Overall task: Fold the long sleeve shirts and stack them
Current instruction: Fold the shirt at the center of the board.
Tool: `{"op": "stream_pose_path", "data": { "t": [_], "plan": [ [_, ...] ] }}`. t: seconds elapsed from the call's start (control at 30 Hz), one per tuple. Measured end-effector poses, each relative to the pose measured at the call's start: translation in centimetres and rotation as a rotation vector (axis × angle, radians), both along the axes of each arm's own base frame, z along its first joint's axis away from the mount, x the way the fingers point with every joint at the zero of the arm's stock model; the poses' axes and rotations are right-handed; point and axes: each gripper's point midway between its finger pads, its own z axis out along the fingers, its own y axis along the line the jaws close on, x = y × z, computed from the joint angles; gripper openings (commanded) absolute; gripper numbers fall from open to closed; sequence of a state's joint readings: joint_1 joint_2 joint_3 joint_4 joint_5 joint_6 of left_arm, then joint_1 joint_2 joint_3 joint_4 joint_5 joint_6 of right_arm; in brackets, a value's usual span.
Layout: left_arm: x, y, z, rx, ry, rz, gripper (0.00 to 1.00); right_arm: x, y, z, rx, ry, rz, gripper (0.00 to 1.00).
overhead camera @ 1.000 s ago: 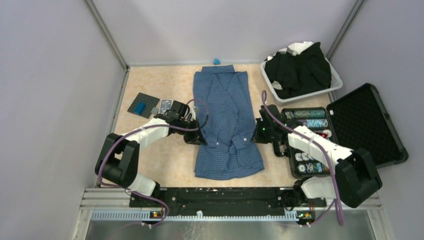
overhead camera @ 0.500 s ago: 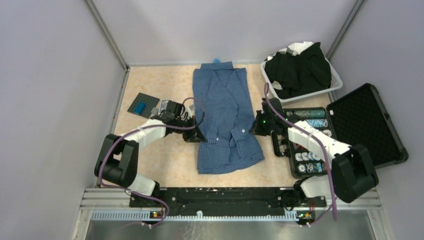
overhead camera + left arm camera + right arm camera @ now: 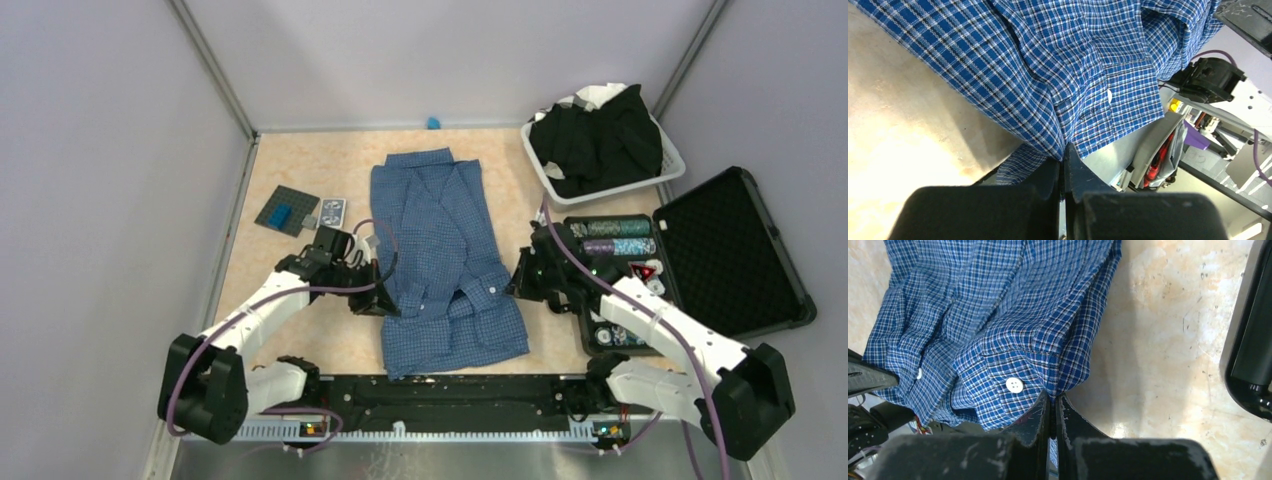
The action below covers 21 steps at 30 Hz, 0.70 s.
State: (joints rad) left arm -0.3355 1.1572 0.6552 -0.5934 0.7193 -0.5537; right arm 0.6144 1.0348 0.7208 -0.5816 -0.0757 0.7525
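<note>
The blue fine-checked shirt (image 3: 432,222) lies lengthwise mid-table, collar at the far end, sleeves folded in over its front. My left gripper (image 3: 392,303) is shut on its left edge near the lower part, and the left wrist view shows cloth (image 3: 1048,60) pinched between the closed jaws (image 3: 1063,152). At the right edge my right gripper (image 3: 517,287) is shut on the fabric beside a buttoned cuff (image 3: 1014,385); its closed jaws (image 3: 1053,399) nip a fold of cloth. More long sleeve shirts, plain black (image 3: 598,140), are heaped in a white basket (image 3: 672,165) at the back right.
An open black hard case with foam lining (image 3: 735,250) and a tray of chips (image 3: 610,240) sit partly under the right arm. A grey plate with a blue brick (image 3: 285,210) and a small card lie at the left. A small blue object (image 3: 433,122) rests by the back wall.
Both arms have drawn back toward the near edge and slightly left, dragging the blue shirt with them; its collar has moved away from the back wall. Both grips held throughout.
</note>
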Motion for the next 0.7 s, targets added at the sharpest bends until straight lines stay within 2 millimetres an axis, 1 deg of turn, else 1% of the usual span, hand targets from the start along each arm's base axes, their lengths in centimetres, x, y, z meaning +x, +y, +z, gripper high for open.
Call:
{"op": "stream_pose_path", "data": {
  "t": [0.1, 0.17, 0.2, 0.27, 0.33, 0.37, 0.4, 0.43, 0.47, 0.5, 0.57, 0.6, 0.63, 0.7],
  "plan": [
    [1.1, 0.0, 0.8, -0.013, 0.006, 0.020, 0.00, 1.1, 0.5, 0.4, -0.015, 0.005, 0.002, 0.00],
    [2.5, 0.1, 1.1, -0.026, 0.012, 0.046, 0.00, 2.3, 0.8, 0.6, -0.018, 0.008, -0.002, 0.00],
    [3.5, 0.1, 1.2, -0.030, 0.015, 0.061, 0.00, 3.3, 1.1, 0.6, -0.013, 0.009, -0.008, 0.00],
    [5.3, 0.3, 0.7, -0.034, 0.025, 0.089, 0.00, 5.6, 1.5, 0.0, -0.012, 0.015, -0.022, 0.00],
    [7.7, 0.5, -0.8, -0.040, 0.044, 0.124, 0.00, 7.6, 1.8, -1.3, -0.026, 0.032, -0.034, 0.00],
    [8.6, 0.7, -1.9, -0.035, 0.058, 0.139, 0.04, 8.6, 2.0, -2.4, -0.033, 0.045, -0.033, 0.06],
    [9.2, 1.0, -3.0, -0.027, 0.076, 0.153, 0.14, 9.2, 2.1, -3.4, -0.042, 0.060, -0.032, 0.15],
    [9.6, 1.3, -4.2, -0.012, 0.094, 0.168, 0.19, 9.7, 2.2, -4.6, -0.050, 0.077, -0.032, 0.24],
    [10.0, 1.6, -5.2, 0.005, 0.103, 0.179, 0.24, 9.8, 2.1, -5.5, -0.060, 0.094, -0.030, 0.29],
    [10.2, 1.9, -5.9, 0.026, 0.107, 0.190, 0.32, 9.9, 2.0, -6.3, -0.073, 0.106, -0.025, 0.34],
    [10.7, 2.3, -6.3, 0.055, 0.089, 0.201, 0.57, 9.9, 1.8, -6.9, -0.088, 0.112, -0.017, 0.43],
    [11.0, 2.5, -6.2, 0.066, 0.068, 0.199, 0.66, 10.0, 1.8, -6.8, -0.093, 0.104, -0.011, 0.48],
    [11.5, 2.6, -5.9, 0.076, 0.041, 0.201, 0.72, 10.3, 1.8, -6.4, -0.095, 0.091, -0.004, 0.52],
    [12.5, 2.9, -4.7, 0.092, -0.026, 0.201, 0.81, 10.9, 1.8, -5.5, -0.100, 0.054, 0.001, 0.55]
  ]
}}
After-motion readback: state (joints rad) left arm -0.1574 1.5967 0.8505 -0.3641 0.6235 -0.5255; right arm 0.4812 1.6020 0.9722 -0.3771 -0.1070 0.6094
